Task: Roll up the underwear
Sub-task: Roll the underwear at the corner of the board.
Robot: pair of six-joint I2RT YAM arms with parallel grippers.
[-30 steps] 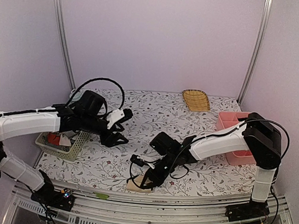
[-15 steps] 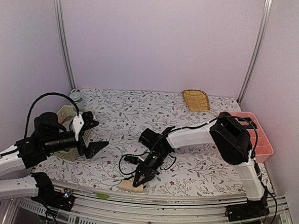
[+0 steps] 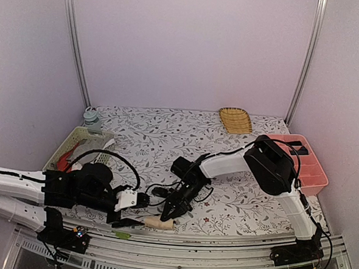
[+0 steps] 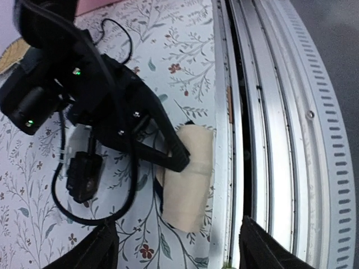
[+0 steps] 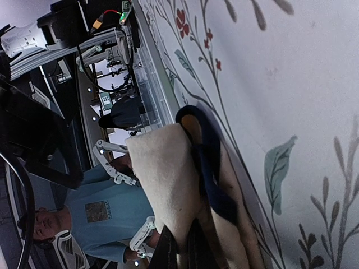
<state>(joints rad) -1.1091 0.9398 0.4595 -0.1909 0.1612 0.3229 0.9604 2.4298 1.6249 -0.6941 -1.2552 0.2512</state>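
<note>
**A:** What lies nearest you?

**B:** Item 1: a person in a blue shirt (image 5: 104,216), out past the near rail (image 4: 269,112). Only your right wrist camera catches them.
Item 2: beige underwear (image 4: 190,179) with black edging, rolled into a short tube. It lies on the counter (image 3: 167,134), right against that rail. Your top camera gives it as a small tan stub, while the left wrist camera shows the whole roll.

**A:** And what has hold of it?

**B:** Item 3: your right gripper (image 3: 165,216), fingers (image 5: 168,252) clenched on one end of the roll. Only the right wrist view shows the black edging curling out of the fold beside them.
Item 4: your left gripper (image 3: 135,210), fingers spread and released, low over the counter just left of the roll and not touching it. In its own view the roll lies ahead, between the two fingertips.

**A:** Farther back?

**B:** Item 5: pale green basket (image 3: 53,158) at the left edge, holding red cloth (image 3: 68,155) and some white cloth.
Item 6: pink bin (image 3: 316,174) at the right edge, partly behind your right arm.
Item 7: small bottle (image 3: 92,116) in the back left corner.
Item 8: yellow woven tray (image 3: 235,120) by the back wall.
Items 5 and 7 appear in the top camera alone.
</note>
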